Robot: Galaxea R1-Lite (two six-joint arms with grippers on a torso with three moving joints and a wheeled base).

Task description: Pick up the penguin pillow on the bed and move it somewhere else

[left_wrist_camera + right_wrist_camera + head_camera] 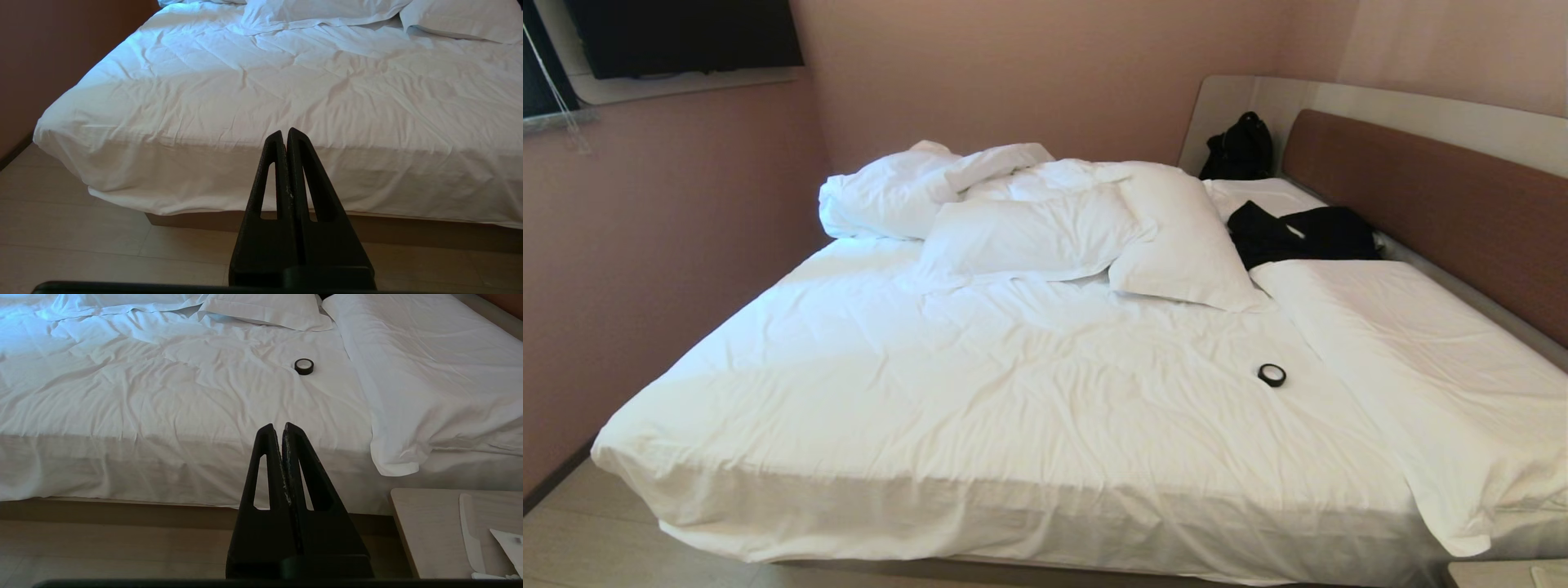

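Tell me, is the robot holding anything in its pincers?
No. The left pincer and the right pincer are both shut on nothing, off the edge of the bed.

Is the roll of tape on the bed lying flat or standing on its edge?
Lying flat. The roll of tape shows its round hole facing up on the white sheet, and the right wrist view shows the same.

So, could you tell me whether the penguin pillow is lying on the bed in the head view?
No, the bed shows only plain white pillows.
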